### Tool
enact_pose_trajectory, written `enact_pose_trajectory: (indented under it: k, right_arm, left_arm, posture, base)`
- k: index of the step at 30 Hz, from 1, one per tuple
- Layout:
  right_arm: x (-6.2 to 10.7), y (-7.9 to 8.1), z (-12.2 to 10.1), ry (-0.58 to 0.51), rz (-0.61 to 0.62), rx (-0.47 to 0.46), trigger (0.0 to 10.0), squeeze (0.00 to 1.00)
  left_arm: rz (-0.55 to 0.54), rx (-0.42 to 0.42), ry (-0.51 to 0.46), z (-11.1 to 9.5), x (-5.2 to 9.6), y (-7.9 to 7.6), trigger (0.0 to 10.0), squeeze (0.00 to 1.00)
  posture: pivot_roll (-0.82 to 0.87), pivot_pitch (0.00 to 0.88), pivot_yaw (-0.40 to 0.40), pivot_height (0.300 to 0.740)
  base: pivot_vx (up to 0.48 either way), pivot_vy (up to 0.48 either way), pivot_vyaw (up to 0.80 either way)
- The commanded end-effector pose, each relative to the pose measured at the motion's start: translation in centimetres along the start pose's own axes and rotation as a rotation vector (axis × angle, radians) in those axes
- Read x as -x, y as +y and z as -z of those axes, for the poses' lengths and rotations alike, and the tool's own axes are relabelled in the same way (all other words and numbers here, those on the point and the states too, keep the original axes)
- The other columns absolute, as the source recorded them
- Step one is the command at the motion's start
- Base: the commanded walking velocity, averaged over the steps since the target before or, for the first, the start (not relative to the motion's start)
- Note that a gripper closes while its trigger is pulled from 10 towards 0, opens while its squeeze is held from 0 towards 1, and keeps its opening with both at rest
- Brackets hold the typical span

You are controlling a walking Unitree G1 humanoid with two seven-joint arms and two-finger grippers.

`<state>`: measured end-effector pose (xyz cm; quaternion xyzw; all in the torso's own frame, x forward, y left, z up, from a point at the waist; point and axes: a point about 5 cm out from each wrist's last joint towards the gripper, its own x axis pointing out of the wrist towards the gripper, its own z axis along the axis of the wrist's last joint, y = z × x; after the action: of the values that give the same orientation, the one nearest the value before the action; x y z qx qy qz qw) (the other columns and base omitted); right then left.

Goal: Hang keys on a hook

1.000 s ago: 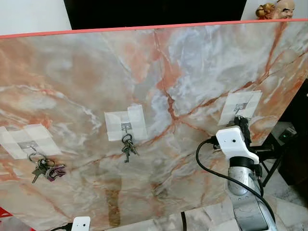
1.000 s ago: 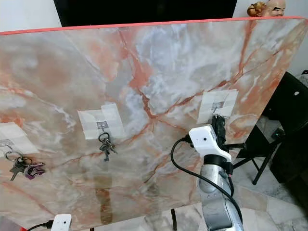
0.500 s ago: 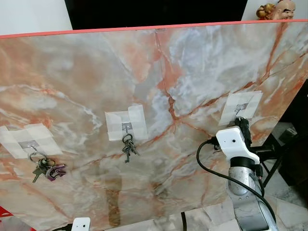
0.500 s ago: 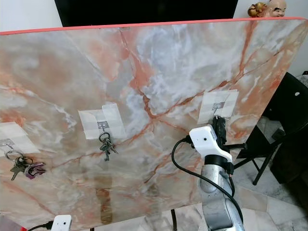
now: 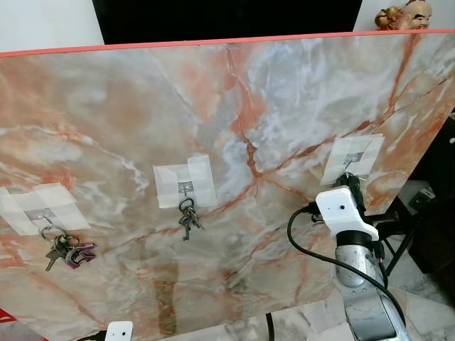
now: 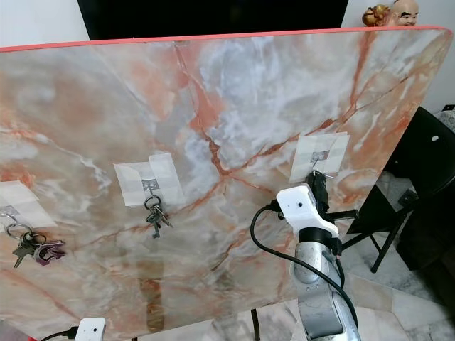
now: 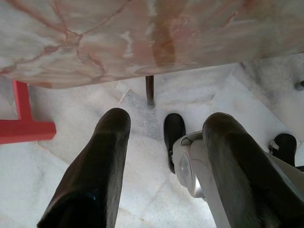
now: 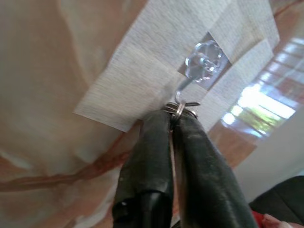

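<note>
Silver key ring (image 8: pixel 180 109) pinched in right claw (image 8: pixel 175 124), touching clear hook (image 8: pixel 202 64) taped on marble board.

Right gripper (image 8: pixel 176 124) raised, fingers pinched together; left gripper (image 7: pixel 161 142) fingers spread.

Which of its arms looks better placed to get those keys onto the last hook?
The right: its gripper already pinches the key ring right at the clear hook. The left gripper hangs low over the floor.
</note>
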<state>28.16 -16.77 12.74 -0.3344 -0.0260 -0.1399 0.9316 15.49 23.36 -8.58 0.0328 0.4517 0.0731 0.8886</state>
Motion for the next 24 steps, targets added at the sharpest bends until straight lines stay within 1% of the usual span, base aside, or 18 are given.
enact_pose_trajectory:
  k: [1, 2, 3, 5, 8, 9, 10, 11, 12, 13, 15, 17, 18, 19, 20, 21, 23, 24]
  right_arm:
    - [0.1, 0.6, 0.0, -0.001, -0.039, -0.013, 10.0, 0.67]
    - [0.1, 0.6, 0.0, -0.001, -0.041, -0.015, 10.0, 0.67]
    - [0.1, 0.7, 0.1, 0.001, -0.052, -0.015, 10.0, 0.78]
    - [0.5, 0.9, 0.3, 0.003, -0.082, -0.023, 10.0, 0.74]
    - [1.0, 0.8, 0.4, 0.003, -0.094, -0.023, 10.0, 0.73]
    - [1.1, 0.8, 0.5, 0.005, -0.099, -0.022, 10.0, 0.55]
    - [1.3, 0.8, 0.7, 0.009, -0.107, -0.017, 10.0, 0.55]
    - [1.5, 0.7, 0.9, 0.019, -0.115, -0.005, 10.0, 0.15]
    - [1.6, 0.7, 1.1, 0.026, -0.121, 0.003, 10.0, 0.15]
    - [2.1, 0.5, 1.9, 0.06, -0.135, 0.011, 10.0, 0.0]
    - [2.6, 0.4, 2.8, 0.104, -0.15, 0.002, 10.0, 0.0]
    - [3.2, 0.4, 4.4, 0.185, -0.181, -0.041, 10.0, 0.0]
    - [3.2, 0.4, 4.4, 0.185, -0.181, -0.041, 10.0, 0.0]
    - [4.0, 0.9, 6.8, 0.343, -0.215, -0.213, 10.0, 0.0]
    - [4.4, 1.5, 8.1, 0.445, -0.236, -0.356, 10.0, 0.0]
    - [5.2, 2.4, 10.6, 0.605, -0.247, -0.579, 10.0, 0.0]
    - [5.8, 2.6, 12.6, 0.668, -0.252, -0.589, 10.0, 0.0]
    - [5.8, 2.6, 12.6, 0.668, -0.252, -0.589, 10.0, 0.0]
  left_arm:
    - [0.002, -0.018, 0.023, 0.4, 0.1, -0.1, 10.0, 0.0]
    - [0.002, -0.018, 0.023, 0.4, 0.1, -0.2, 10.0, 0.0]
    - [0.003, -0.019, 0.023, 0.4, 0.1, -0.2, 10.0, 0.0]
    - [0.006, -0.019, 0.023, 0.5, 0.1, -0.5, 10.0, 0.0]
    - [0.009, -0.02, 0.023, 0.6, 0.1, -0.7, 10.0, 0.0]
    - [0.009, -0.019, 0.023, 0.7, 0.1, -0.7, 10.0, 0.0]
    - [0.01, -0.02, 0.023, 0.7, 0.1, -0.7, 10.0, 0.0]
    - [0.01, -0.02, 0.022, 0.6, 0.1, -0.6, 10.0, 0.0]
    - [0.01, -0.02, 0.022, 0.7, 0.1, -0.6, 10.0, 0.0]
    - [0.009, -0.021, 0.022, 0.6, 0.1, -0.5, 10.0, 0.0]
    - [0.009, -0.021, 0.021, 0.6, 0.1, -0.5, 10.0, 0.0]
    - [0.007, -0.022, 0.02, 0.6, 0.1, -0.4, 10.0, 0.0]
    - [0.007, -0.022, 0.02, 0.6, 0.1, -0.4, 10.0, 0.0]
    - [0.006, -0.023, 0.019, 0.5, 0.1, -0.3, 10.0, 0.0]
    - [0.005, -0.023, 0.018, 0.5, 0.1, -0.3, 10.0, 0.0]
    - [0.005, -0.025, 0.017, 0.5, 0.1, -0.2, 10.0, 0.0]
    - [0.003, -0.026, 0.016, 0.5, 0.1, -0.1, 10.0, 0.0]
    - [0.003, -0.026, 0.016, 0.5, 0.1, -0.1, 10.0, 0.0]
  posture:
    - [-0.01, 0.0, -0.046, 0.74]
    - [-0.01, 0.0, -0.048, 0.74]
    - [-0.01, 0.0, -0.048, 0.74]
    - [-0.01, 0.0, -0.048, 0.74]
    - [-0.01, 0.0, -0.048, 0.74]
    - [-0.01, 0.0, -0.05, 0.74]
    - [-0.01, 0.0, -0.05, 0.74]
    - [-0.01, 0.0, -0.05, 0.74]
    - [-0.01, 0.0, -0.049, 0.74]
    - [-0.01, 0.0, -0.05, 0.74]
    - [-0.01, 0.0, -0.049, 0.74]
    - [-0.02, 0.0, -0.049, 0.74]
    - [-0.02, 0.0, -0.049, 0.74]
    - [-0.02, 0.0, -0.047, 0.74]
    - [-0.02, 0.0, -0.045, 0.74]
    - [-0.02, 0.0, -0.043, 0.74]
    - [-0.02, 0.0, -0.04, 0.74]
    - [-0.02, 0.0, -0.04, 0.74]
  base:
    - [0.0, 0.0, 0.0]
    - [0.0, 0.0, 0.0]
    - [0.0, 0.0, 0.0]
    - [0.0, 0.0, 0.0]
    - [0.0, 0.0, 0.0]
    - [0.0, 0.0, 0.0]
    - [0.0, 0.0, 0.0]
    - [0.0, 0.0, 0.0]
    - [0.0, 0.0, 0.0]
    - [0.0, 0.0, 0.0]
    - [0.0, 0.0, 0.0]
    - [0.0, 0.0, 0.0]
    - [0.0, 0.0, 0.0]
    - [0.0, 0.0, 0.0]
    - [0.0, 0.0, 0.0]
    - [0.0, 0.0, 0.0]
    - [0.0, 0.0, 0.0]
    - [0.0, 0.0, 0.0]
